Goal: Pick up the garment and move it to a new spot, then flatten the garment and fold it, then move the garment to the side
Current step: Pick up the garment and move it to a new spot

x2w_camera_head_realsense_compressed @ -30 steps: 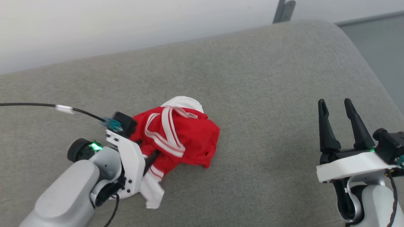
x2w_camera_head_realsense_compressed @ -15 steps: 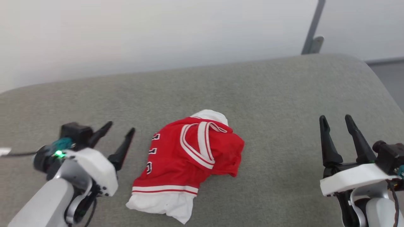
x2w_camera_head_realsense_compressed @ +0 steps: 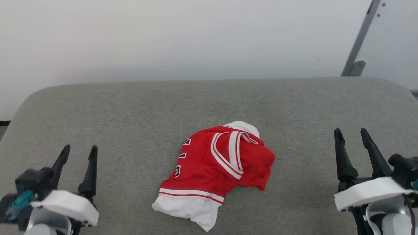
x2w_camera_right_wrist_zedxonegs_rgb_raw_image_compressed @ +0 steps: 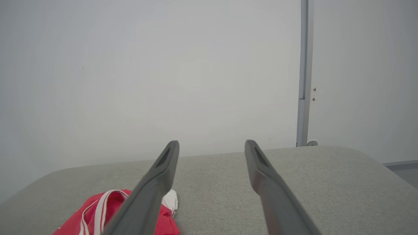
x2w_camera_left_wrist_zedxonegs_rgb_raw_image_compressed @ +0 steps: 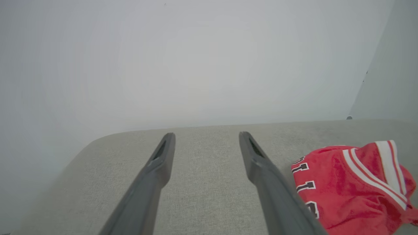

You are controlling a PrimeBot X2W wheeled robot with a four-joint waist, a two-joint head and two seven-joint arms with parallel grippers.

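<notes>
While I watch the head view: garment [x2w_camera_head_realsense_compressed: 215, 169] crumpled on grey cushion [x2w_camera_head_realsense_compressed: 130, 111], left gripper [x2w_camera_head_realsense_compressed: 80, 147] and right gripper [x2w_camera_head_realsense_compressed: 350, 130] both spread, empty, well clear of it | left wrist: fingers [x2w_camera_left_wrist_zedxonegs_rgb_raw_image_compressed: 156, 176] parted, garment at right | right wrist: fingers parted, garment lower-left.

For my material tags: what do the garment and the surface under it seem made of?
The garment: likely soft jersey fabric, matte; it lies in limp crumpled folds. The cushion: seemingly grey woven upholstery, matte, with a fine speckled weave.
</notes>
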